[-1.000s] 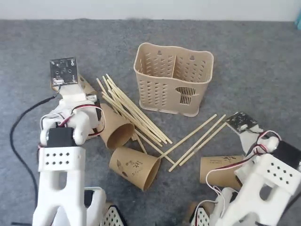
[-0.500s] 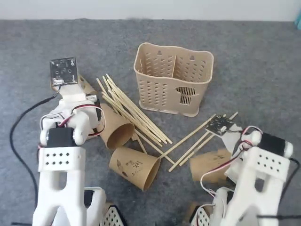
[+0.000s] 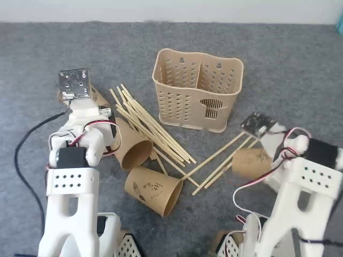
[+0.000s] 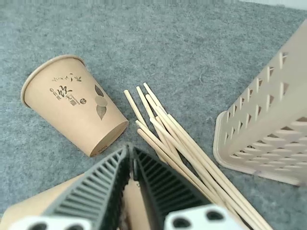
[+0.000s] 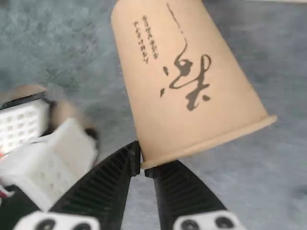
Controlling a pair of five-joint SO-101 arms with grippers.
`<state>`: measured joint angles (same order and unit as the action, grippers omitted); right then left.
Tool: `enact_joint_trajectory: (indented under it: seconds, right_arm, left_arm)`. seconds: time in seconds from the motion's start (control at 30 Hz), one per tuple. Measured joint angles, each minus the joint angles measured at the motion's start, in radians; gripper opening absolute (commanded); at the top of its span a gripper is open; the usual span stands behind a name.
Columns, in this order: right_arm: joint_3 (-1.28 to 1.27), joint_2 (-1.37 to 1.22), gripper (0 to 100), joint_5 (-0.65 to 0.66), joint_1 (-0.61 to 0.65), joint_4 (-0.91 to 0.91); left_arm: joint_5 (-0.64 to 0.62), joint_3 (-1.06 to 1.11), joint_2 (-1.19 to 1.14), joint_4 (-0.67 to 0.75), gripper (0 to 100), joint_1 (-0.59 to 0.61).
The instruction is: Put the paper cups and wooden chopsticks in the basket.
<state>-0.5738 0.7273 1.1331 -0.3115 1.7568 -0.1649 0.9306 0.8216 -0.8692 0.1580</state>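
The beige slotted basket (image 3: pixel 198 88) stands upright at the back centre of the grey carpet. My right gripper (image 5: pixel 142 165) is shut on the rim of a paper cup (image 5: pixel 187 81), held lifted just right of three loose chopsticks (image 3: pixel 225 156); in the high view this cup (image 3: pixel 251 162) hangs in front of the basket's right end. My left gripper (image 4: pixel 130 160) is shut above a lying cup (image 3: pixel 131 145). Beyond it lie another cup (image 4: pixel 72 110) on its side and a pile of several chopsticks (image 4: pixel 182 148). A third lying cup (image 3: pixel 153 190) sits nearer the front.
The basket wall (image 4: pixel 268 124) rises close beside the chopstick pile. The chopstick pile (image 3: pixel 150 126) fans out between the left arm and the basket. Both white arm bases (image 3: pixel 67 214) take up the front corners. Bare carpet lies behind and right of the basket.
The right arm has lifted its cup off the carpet and carried it up and toward the basket. The left arm's wrist has shifted slightly.
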Motion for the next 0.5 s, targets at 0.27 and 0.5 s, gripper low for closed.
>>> enact_joint_trajectory:
  seconds: [0.27, 0.5]
  right_arm:
    - [0.308, 0.069, 0.9, -0.118, 0.009, 0.000]
    - [0.586, 0.077, 0.9, -0.221, 0.087, 0.000]
  left_arm:
    - [0.000, 0.000, 0.000, 0.000, 1, 0.000]
    - [0.000, 0.000, 0.000, 0.000, 1, 0.000]
